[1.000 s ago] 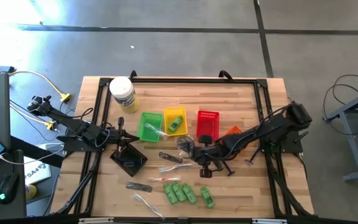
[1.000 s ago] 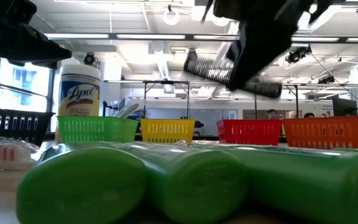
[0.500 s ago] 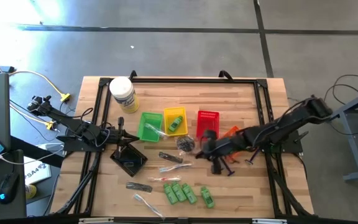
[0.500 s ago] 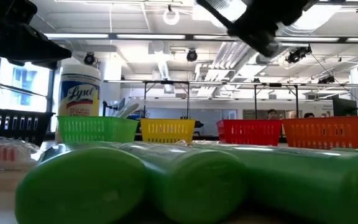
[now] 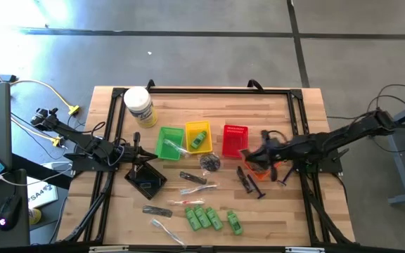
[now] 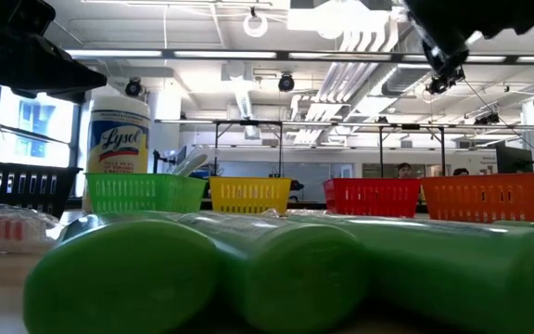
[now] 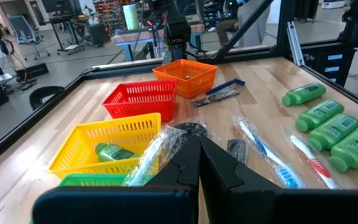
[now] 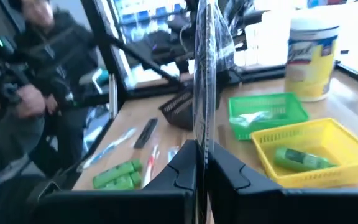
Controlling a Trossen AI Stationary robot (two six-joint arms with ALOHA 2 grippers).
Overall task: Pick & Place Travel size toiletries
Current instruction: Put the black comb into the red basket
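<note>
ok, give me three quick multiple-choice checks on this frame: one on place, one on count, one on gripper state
1. Which basket has a green bottle in it?
A. red
B. yellow
C. orange

2. How many green bottles lie loose on the table?
A. two
B. four
C. six

3. What state is the right gripper in?
A. open and empty
B. shut on a green bottle
C. shut on a clear-wrapped item

Answers:
1 B: the high view shows a green bottle lying inside the yellow basket.
2 B: the loose green bottles near the table's front edge number four, and the left wrist view shows the same four.
3 C: in its wrist view the right gripper has its fingers pressed together on a thin clear-wrapped item standing up between them.
</note>
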